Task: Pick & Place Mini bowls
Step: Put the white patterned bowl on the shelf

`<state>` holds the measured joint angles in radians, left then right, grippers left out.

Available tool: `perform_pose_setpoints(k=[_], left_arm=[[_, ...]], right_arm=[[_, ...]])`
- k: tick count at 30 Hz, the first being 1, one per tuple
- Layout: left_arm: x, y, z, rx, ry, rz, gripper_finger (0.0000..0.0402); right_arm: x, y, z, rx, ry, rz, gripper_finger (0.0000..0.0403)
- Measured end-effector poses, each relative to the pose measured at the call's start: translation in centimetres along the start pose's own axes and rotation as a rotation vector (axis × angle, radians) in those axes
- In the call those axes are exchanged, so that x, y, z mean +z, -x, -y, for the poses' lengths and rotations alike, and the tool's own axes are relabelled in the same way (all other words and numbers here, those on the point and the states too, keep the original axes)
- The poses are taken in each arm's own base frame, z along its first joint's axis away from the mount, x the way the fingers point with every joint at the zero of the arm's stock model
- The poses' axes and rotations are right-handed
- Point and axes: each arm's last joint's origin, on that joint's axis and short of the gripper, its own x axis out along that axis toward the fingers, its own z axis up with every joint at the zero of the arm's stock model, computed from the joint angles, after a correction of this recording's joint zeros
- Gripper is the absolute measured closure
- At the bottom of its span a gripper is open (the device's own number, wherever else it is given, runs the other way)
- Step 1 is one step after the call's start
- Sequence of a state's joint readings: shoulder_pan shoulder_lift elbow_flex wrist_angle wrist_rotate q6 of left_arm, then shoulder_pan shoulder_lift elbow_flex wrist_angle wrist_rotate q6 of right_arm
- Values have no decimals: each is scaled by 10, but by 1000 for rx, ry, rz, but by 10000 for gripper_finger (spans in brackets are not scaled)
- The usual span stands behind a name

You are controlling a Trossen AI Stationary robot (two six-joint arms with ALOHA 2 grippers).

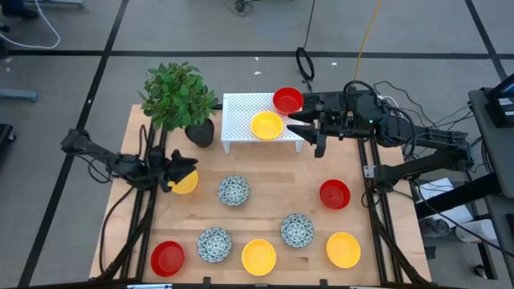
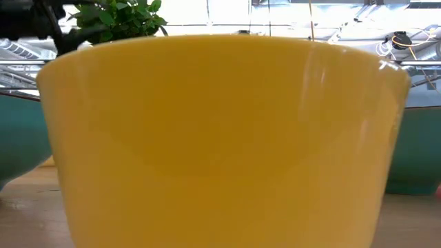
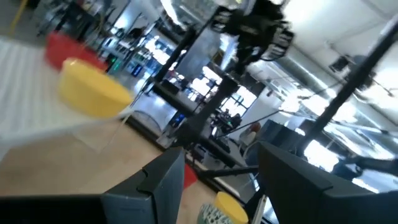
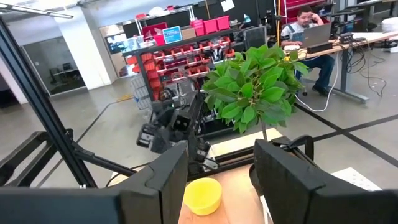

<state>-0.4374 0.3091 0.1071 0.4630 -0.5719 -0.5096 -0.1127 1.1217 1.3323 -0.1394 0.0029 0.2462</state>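
While your left gripper hovers at a yellow bowl just in front of the plant pot, fingers apart and holding nothing, the pick looks in hand; you would next need to turn that gripper down and lower it before closing on the bowl's rim; your right gripper, jaws spread and empty, waits beside the white rack carrying a yellow and a red bowl; round and mouth-up, the bowl has no long axis.
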Motion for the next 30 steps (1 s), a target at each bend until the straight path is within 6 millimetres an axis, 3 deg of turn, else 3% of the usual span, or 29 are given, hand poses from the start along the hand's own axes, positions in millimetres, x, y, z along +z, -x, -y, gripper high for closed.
perform_pose_setpoints(k=[7,15,21,30], left_arm=[[21,-31,37,15,-181,-173,195],[17,-90,76,148,-406,-460,195],[10,-119,83,223,-368,-602,195],[-17,-134,83,196,-370,-945,195]], right_arm=[[0,0,0,-1,2,-1,232],[-1,4,0,-5,42,-23,232],[-9,13,2,-26,39,-129,232],[-14,26,3,-45,52,-216,232]])
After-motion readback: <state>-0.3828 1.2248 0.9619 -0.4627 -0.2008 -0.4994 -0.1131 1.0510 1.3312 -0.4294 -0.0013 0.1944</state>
